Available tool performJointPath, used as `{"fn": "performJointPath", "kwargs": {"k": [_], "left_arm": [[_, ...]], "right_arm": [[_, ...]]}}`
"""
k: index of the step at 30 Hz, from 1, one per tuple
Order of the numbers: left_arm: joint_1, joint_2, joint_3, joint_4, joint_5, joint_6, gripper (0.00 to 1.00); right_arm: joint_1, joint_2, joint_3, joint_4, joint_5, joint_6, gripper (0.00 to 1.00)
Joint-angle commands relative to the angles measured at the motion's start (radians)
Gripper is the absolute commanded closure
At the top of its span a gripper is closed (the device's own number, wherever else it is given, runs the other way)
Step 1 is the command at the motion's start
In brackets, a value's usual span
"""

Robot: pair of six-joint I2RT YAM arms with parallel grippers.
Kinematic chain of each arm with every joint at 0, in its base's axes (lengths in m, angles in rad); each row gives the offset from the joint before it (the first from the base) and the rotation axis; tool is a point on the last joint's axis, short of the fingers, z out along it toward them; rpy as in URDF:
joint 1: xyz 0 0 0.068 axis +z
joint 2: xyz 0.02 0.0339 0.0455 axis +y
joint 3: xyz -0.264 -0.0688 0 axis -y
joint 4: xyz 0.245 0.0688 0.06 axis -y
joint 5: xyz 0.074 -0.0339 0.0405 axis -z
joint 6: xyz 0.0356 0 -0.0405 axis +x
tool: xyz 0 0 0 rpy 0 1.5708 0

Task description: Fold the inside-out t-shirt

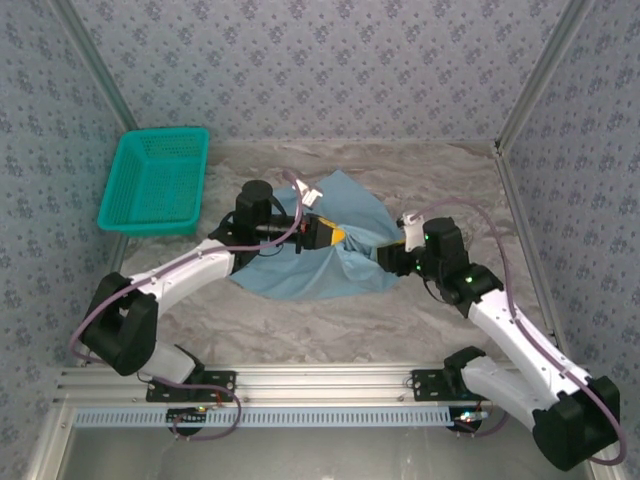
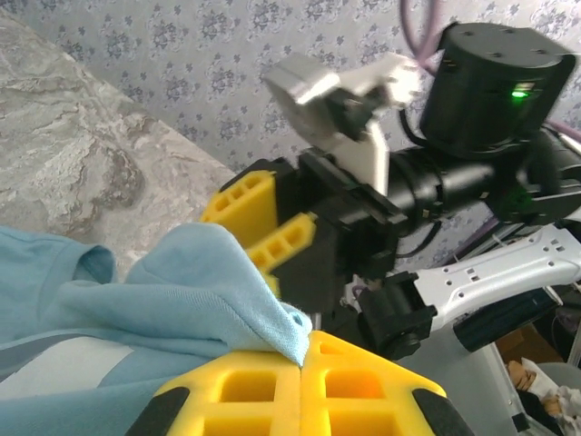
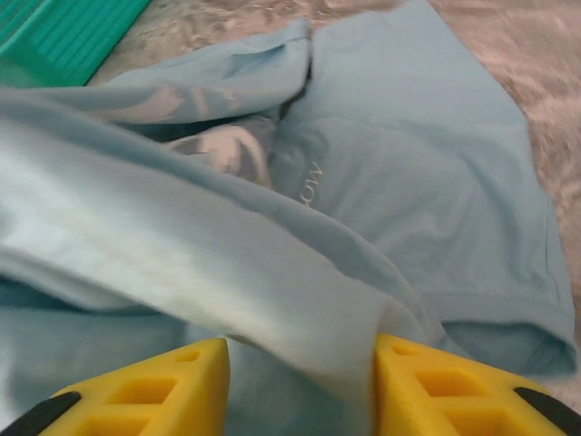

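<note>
Folding's barely started, I'd say: the t-shirt (image 1: 350, 212) sits mid-frame in the top view as a lumpy, fan-shaped heap, with no clean fold or squared edge anywhere. At the bottom of its own camera, the left gripper (image 2: 304, 359) has its yellow pads pressed together on a peak of the cloth. The right gripper (image 3: 301, 354) has its pads apart with a ridge of shirt running between them, so it looks straddled rather than pinched. My guess is pretty much everything's left: flatten it out, sleeves in, then the actual folds. The table (image 1: 400, 320) is a grey-beige marbled surface. A teal basket (image 1: 150, 185) sits upper left, not touching the shirt. The walls (image 1: 300, 60) have blue-grey flowery wallpaper with metal posts (image 1: 535, 80) at the corners, and an aluminium rail (image 1: 300, 380) runs along the bottom.
</note>
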Motion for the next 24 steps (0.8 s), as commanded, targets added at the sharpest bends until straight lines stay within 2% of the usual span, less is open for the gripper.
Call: {"fn": "performJointPath", "kwargs": {"k": [1, 4, 7, 10, 13, 14, 17, 20, 22, 24], "left_arm": [[-0.005, -0.025, 0.039, -0.053, 0.018, 0.068, 1.0], [-0.006, -0.023, 0.042, -0.07, 0.015, 0.075, 1.0], [-0.01, -0.027, 0.045, -0.082, 0.015, 0.084, 1.0], [-0.011, -0.031, 0.045, -0.089, 0.01, 0.089, 1.0], [-0.012, -0.038, 0.042, -0.099, 0.01, 0.1, 1.0], [-0.01, -0.042, 0.04, -0.104, 0.005, 0.108, 1.0], [-0.009, -0.056, 0.032, -0.155, -0.067, 0.147, 1.0], [-0.008, -0.076, 0.021, -0.246, -0.282, 0.184, 1.0], [-0.009, -0.075, 0.018, -0.307, -0.474, 0.19, 1.0], [-0.01, -0.063, 0.014, -0.318, -0.577, 0.196, 1.0]], "right_arm": [[0.032, -0.008, 0.041, -0.019, 0.074, -0.108, 0.48], [0.077, 0.02, 0.056, -0.014, 0.082, -0.148, 0.36], [0.098, 0.081, 0.096, -0.035, 0.122, -0.182, 0.27], [0.103, 0.14, 0.117, -0.033, 0.1, -0.202, 0.25], [0.102, 0.208, 0.129, 0.001, 0.082, -0.19, 0.27], [0.098, 0.24, 0.142, -0.002, 0.054, -0.187, 0.33], [0.065, 0.282, 0.186, -0.012, -0.088, -0.162, 0.68], [0.003, 0.232, 0.186, -0.016, -0.314, -0.083, 0.92], [-0.058, 0.178, 0.152, 0.055, -0.506, 0.018, 1.0], [-0.11, 0.142, 0.107, 0.18, -0.653, 0.14, 1.0]]}}
